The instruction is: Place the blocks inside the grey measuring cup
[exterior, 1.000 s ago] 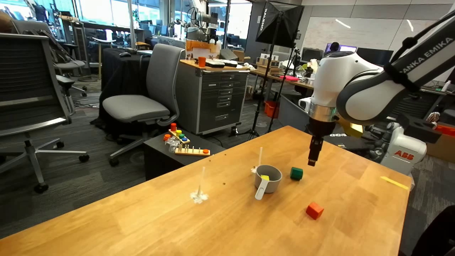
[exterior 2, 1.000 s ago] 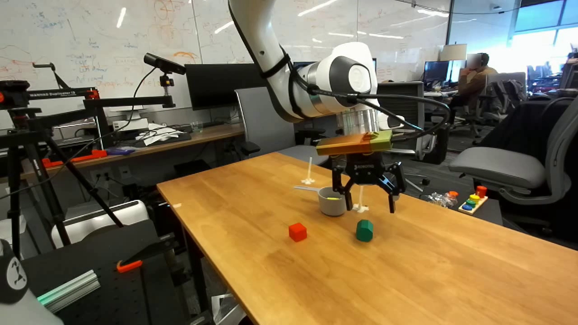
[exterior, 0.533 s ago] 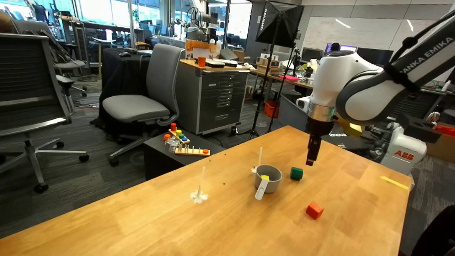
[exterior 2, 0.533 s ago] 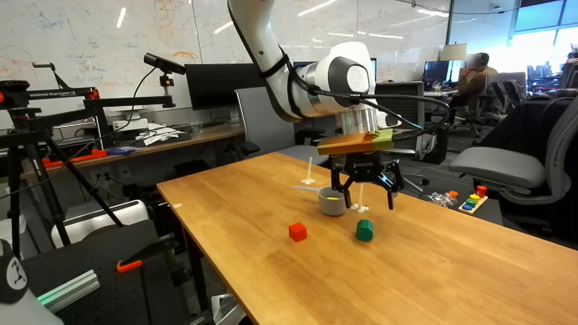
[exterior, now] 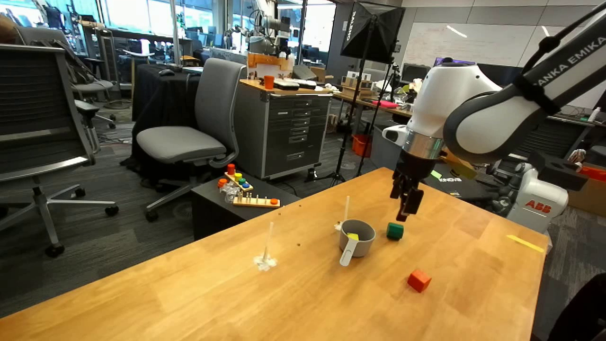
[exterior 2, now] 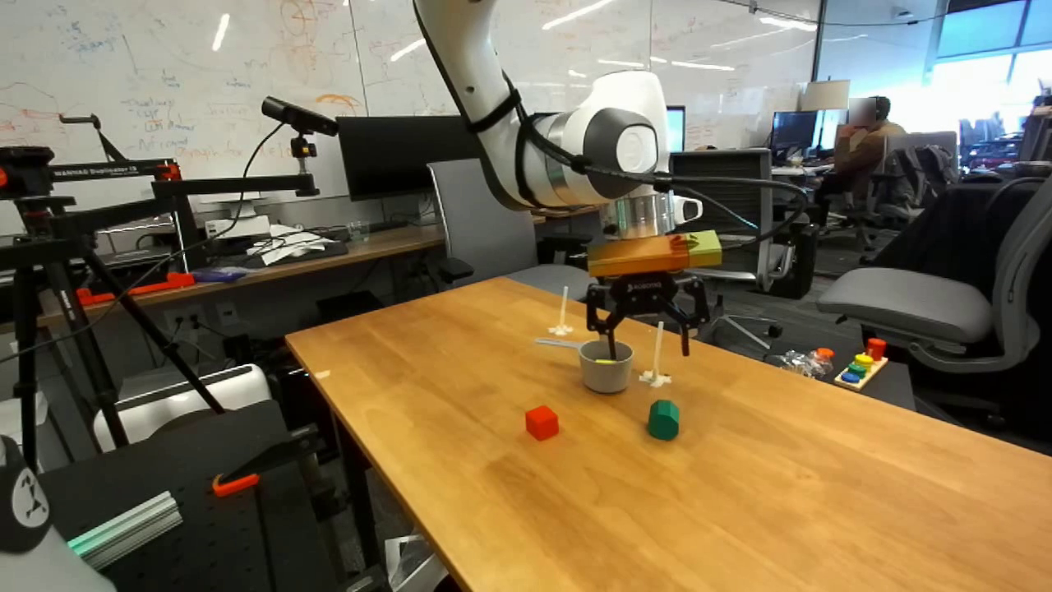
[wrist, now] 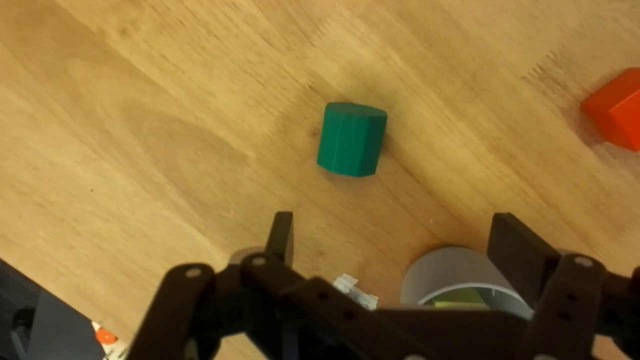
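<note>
Honey-brown grained-wood table (exterior 2: 781,485) | round grey measuring cup (exterior 2: 606,380), yellow block (exterior: 352,236) inside | in an exterior view, green faceted prism (exterior 2: 663,420) right of orange-red cube (exterior 2: 542,423) | black two-finger gripper (exterior 2: 648,353) stands wide

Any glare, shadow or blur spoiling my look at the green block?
Wrist view: green block edges readable, faint soft shadow around it; gripper very dark, little detail. In an exterior view: window washed out, bright light streaks on the whiteboard, neither crossing the block.
</note>
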### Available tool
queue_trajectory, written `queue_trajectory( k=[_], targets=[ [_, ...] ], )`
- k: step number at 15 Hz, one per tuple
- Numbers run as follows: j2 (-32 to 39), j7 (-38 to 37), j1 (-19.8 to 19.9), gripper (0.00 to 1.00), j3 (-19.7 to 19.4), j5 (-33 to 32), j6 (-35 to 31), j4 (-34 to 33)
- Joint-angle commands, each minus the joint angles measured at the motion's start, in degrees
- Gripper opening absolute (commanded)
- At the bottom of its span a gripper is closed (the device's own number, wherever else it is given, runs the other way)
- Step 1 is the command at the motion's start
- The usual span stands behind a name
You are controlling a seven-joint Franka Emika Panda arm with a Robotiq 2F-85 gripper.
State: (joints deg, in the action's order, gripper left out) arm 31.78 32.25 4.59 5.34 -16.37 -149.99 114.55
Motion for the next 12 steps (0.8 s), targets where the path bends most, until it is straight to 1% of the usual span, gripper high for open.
queue_trajectory(
  k=[1,3,7,12],
  targets=[
    [-0.8,7.2,3.1,1.0,2.9,2.5,-0.4,1.1],
    [-0.7,7.9,2.8,1.0,1.9,2.1,0.1,0.9],
    [0.3,5.2,1.1,1.0,-1.2,-0.1,-0.8,1.0],
    [3.4,4.6,0.7,1.0,-2.2,-0.4,-0.6,-0.3]
  ],
)
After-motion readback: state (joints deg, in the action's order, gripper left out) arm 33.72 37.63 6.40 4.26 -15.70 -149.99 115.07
